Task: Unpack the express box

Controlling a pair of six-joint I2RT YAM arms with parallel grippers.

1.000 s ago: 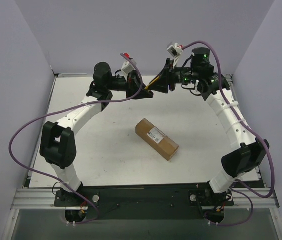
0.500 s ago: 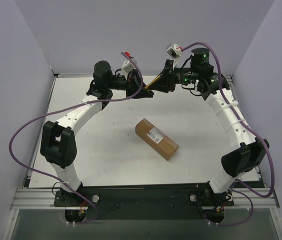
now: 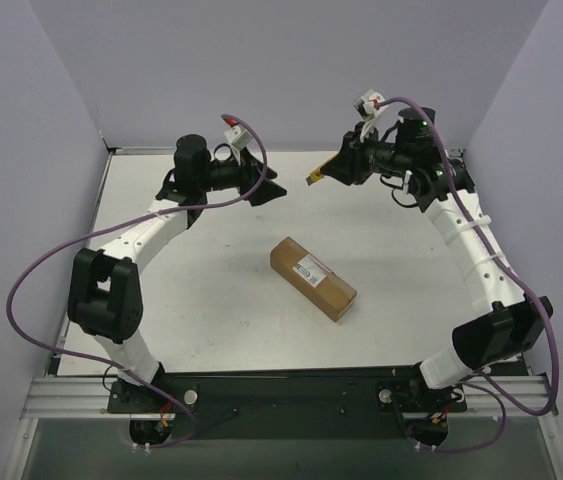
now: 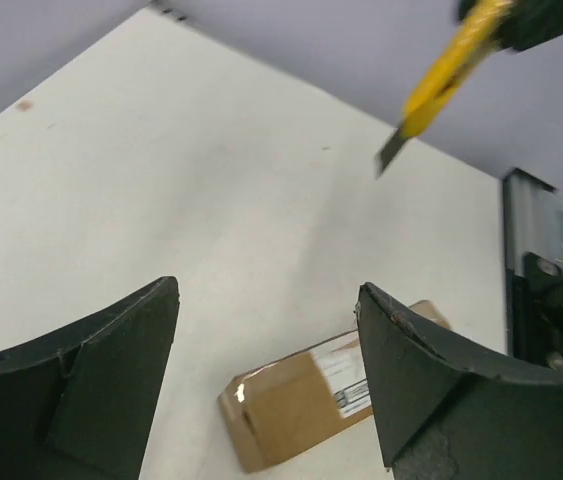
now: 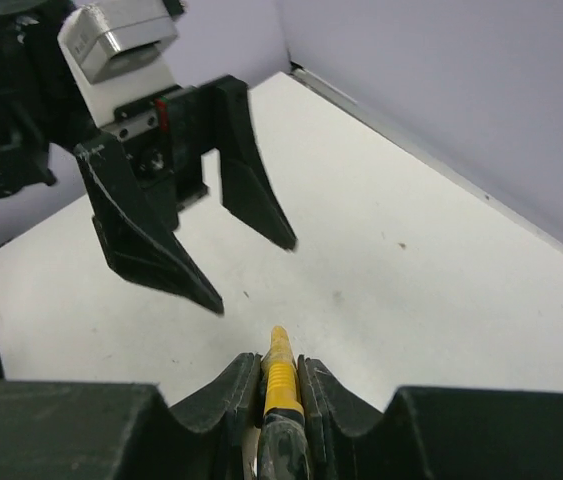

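The express box, a small brown carton with a white label, lies closed on the white table near the middle; the left wrist view shows the box below the fingers. My left gripper hovers at the back left, open and empty, its black fingers showing in the right wrist view. My right gripper hovers at the back right, shut on a yellow-and-black utility knife. The knife points toward the left gripper, with a gap between them.
The white table is walled by lilac panels on three sides. A metal rail with both arm bases runs along the near edge. Purple cables loop beside each arm.
My left gripper has opened, let go of the knife and pulled back to the left. My right gripper keeps the knife and has drawn back to the right, so the two now stand apart.
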